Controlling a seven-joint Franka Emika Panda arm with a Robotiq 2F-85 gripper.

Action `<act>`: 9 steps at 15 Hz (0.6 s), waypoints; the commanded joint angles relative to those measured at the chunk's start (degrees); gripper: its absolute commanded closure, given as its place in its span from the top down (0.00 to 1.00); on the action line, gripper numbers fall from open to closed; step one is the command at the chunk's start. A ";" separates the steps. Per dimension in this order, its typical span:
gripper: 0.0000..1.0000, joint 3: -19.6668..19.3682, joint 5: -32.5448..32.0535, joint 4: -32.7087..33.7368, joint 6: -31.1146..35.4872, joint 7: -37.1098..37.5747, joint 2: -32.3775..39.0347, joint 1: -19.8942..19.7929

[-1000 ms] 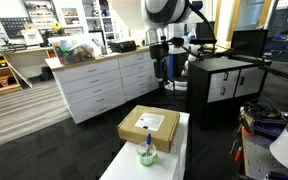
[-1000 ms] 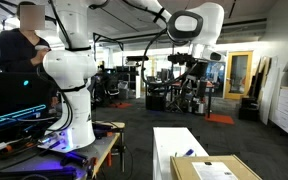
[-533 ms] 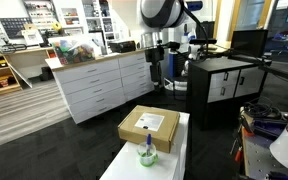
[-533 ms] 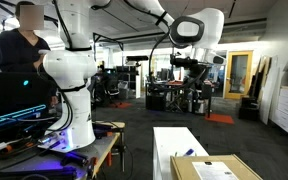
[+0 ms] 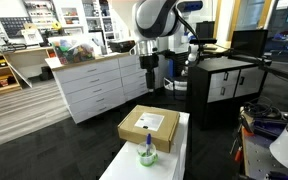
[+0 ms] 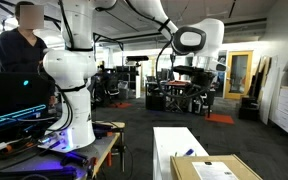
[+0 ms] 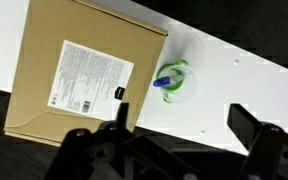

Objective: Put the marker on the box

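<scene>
Nearest in an exterior view stands one translucent green cup (image 5: pixel 147 157) on the white tabletop (image 5: pixel 124 165). The single marker (image 5: pixel 147 146) stands inside it, bluish end up. From the wrist view, the marker (image 7: pixel 164 83) lies within the cup's (image 7: pixel 180 88) ring, so it is in the cup, not on the box.

Just behind the cup sits one box (image 5: pixel 134 130), flat brown cardboard, lying on the same tabletop. The wrist view shows the box (image 7: pixel 44 100) just beside the cup with a narrow strip of white tabletop (image 7: pixel 234 80) between them. There is one white label (image 7: pixel 89 78) on the box's top face. It carries rows of fine print, but the lettering is too small to read. One small black mark (image 7: pixel 119 92) sits on the label just inside its edge. No brand name can be made out.

Farther back and higher up, the tool (image 5: pixel 151 75) hangs in the air, well apart from box and cup. In the wrist view its two fingers (image 7: pixel 76 145) are spread wide with nothing between them.

Beyond it stands one run of white cabinets (image 5: pixel 104 85), with a black cabinet (image 5: pixel 224 85) to the side. In an exterior view, one person (image 6: pixel 19 45) stands at the far edge.
</scene>
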 commanded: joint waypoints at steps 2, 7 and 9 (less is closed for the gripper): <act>1.00 1.60 0.34 1.11 2.02 -2.90 1.24 0.59; 1.00 2.03 -0.03 0.63 1.18 -1.75 1.20 0.68; 1.00 2.00 -0.03 0.63 1.18 -1.75 1.20 0.62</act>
